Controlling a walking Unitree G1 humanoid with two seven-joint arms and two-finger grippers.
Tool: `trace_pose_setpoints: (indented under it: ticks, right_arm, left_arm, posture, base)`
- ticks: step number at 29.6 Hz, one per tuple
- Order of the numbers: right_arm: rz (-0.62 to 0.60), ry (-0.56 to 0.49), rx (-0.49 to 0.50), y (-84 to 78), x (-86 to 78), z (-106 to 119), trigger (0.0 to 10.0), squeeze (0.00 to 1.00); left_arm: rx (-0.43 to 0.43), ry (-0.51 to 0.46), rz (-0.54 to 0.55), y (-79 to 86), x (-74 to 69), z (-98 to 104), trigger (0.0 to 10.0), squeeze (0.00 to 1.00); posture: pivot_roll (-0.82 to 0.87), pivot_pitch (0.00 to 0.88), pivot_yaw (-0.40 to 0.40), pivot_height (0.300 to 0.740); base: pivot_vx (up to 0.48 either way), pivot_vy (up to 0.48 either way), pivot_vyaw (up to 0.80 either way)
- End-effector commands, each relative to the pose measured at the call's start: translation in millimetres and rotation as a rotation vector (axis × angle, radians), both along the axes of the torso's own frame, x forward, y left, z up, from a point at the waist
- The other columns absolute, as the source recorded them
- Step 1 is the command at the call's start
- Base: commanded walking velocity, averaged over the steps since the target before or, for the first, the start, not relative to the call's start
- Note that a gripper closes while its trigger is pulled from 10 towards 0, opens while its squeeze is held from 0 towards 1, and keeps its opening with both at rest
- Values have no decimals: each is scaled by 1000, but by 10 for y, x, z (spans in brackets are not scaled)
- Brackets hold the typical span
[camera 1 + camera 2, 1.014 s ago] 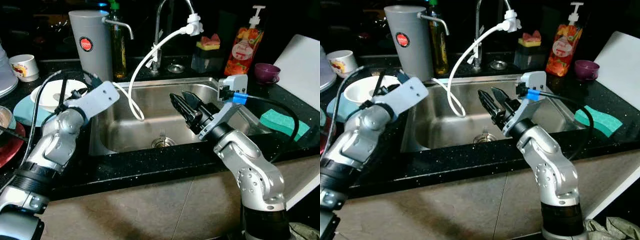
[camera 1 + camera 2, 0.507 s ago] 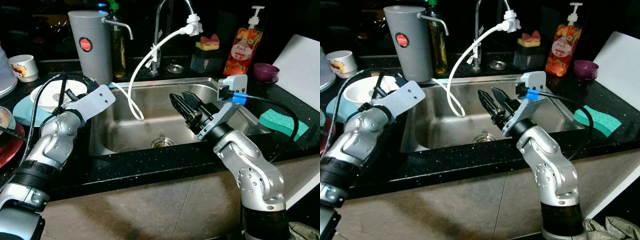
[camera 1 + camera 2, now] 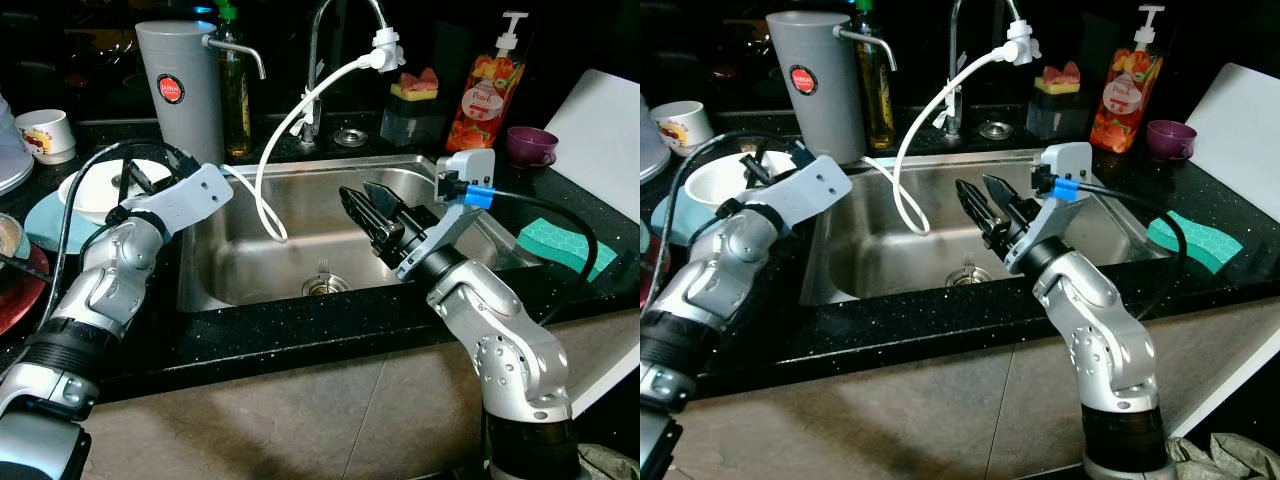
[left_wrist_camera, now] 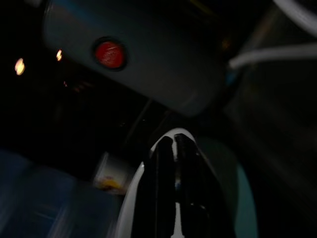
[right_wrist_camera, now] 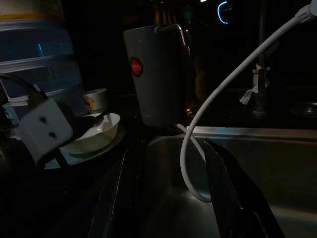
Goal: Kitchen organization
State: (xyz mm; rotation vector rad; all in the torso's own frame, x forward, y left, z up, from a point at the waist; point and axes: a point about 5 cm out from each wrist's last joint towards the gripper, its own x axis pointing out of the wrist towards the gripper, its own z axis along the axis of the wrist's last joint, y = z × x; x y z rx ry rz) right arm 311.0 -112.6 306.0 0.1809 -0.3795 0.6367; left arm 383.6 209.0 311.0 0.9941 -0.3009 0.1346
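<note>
Reaching over the sink [image 3: 300,262], both grippers empty.
Head views: right gripper [image 3: 368,212] spread wide above the basin; left gripper [image 3: 128,180] over the white bowl [image 3: 88,195] by the bench's left edge. Left wrist: fingers [image 4: 163,178] closed together. Right wrist: fingers [image 5: 225,173] apart, framing the hose [image 5: 198,124].

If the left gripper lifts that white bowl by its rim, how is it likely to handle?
The white bowl looks glazed and rigid, so probably fragile and somewhat slippery between thin fingers. It sits on a teal plate, which might shift if the bowl is dragged rather than lifted. The left gripper, jaws shut, is at its rim; a rim pinch could let it tilt.
</note>
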Motion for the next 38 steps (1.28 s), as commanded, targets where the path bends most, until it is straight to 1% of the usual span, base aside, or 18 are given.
trace_pose_setpoints:
  ticks: [1,2,7,10,12,15,16,19,23,25,28,30,31,32,33,35,37,38]
  right_arm:
    - [5,-12,8,13,-7,24,10000,0]
    - [5,-12,8,13,-7,24,10000,0]
    - [-6,-15,4,3,0,25,10000,0]
    - [-7,-17,2,3,0,26,10000,0]
    - [-7,-18,0,2,1,25,10000,0]
    - [-8,-18,0,1,4,29,10000,0]
    - [-10,-19,0,0,6,30,10000,0]
    - [-14,-24,-7,-3,8,26,10000,0]
    - [-18,-32,-21,-7,6,17,10000,0]
    - [-17,-33,-21,-7,5,17,10000,0]
    - [-17,-40,-23,-6,0,20,10000,0]
    - [-26,-58,-68,1,-6,8,10000,0]
    - [-32,-67,-98,6,-7,-3,10000,0]
    - [-32,-67,-98,6,-7,-3,10000,0]
    - [-41,-78,-132,10,-8,-14,10000,0]
    - [-81,-127,-292,23,-5,-81,10000,0]
    - [-81,-135,-330,34,-9,-119,10000,0]
    - [-81,-135,-330,34,-9,-119,10000,0]
  left_arm:
    - [-119,-75,-62,-36,-44,157,10000,0]
    - [-119,-75,-62,-36,-44,157,10000,0]
    - [-338,-137,-168,-99,-104,306,10000,0]
    - [-441,-123,-204,-102,-110,318,10000,0]
    - [-560,-139,-238,-73,-130,369,10000,0]
    - [-570,-166,-251,-68,-147,411,10000,0]
    - [-592,-213,-284,-75,-187,479,10000,0]
    - [-637,-263,-369,-100,-258,582,10000,0]
    - [-580,-358,-456,-124,-412,772,10000,0]
    - [-574,-373,-466,-125,-432,797,10000,0]
    - [-619,-367,-518,-135,-456,835,10000,0]
    - [-759,-287,-610,-142,-453,844,10000,0]
    - [-831,-215,-656,-151,-440,827,10000,0]
    - [-831,-215,-656,-151,-440,827,10000,0]
    - [-866,-176,-698,-161,-445,822,10000,0]
    - [-892,7,-808,-236,-482,690,10000,0]
    - [-929,135,-847,-286,-489,603,10000,0]
    - [-929,135,-847,-286,-489,603,10000,0]
  posture:
    - [42,165,-50,740]
    - [42,165,-50,740]
    - [43,168,-52,740]
    - [43,168,-52,740]
    - [43,168,-52,740]
    - [42,171,-52,740]
    - [42,171,-52,740]
    - [42,171,-52,740]
    - [42,171,-52,740]
    - [42,171,-52,740]
    - [42,171,-52,740]
    - [42,171,-52,740]
    - [47,175,-48,740]
    - [47,175,-48,740]
    - [47,175,-48,740]
    - [47,175,-48,740]
    - [47,175,-48,740]
    - [47,175,-48,740]
  base:
    - [0,0,0]
    - [0,0,0]
    - [0,0,0]
    - [0,0,0]
    - [0,0,0]
    - [0,0,0]
    - [0,0,0]
    - [0,0,0]
    - [0,0,0]
    - [0,0,0]
    - [0,0,0]
    - [0,0,0]
    - [0,0,0]
    - [0,0,0]
    - [0,0,0]
    - [0,0,0]
    - [0,0,0]
    - [0,0,0]
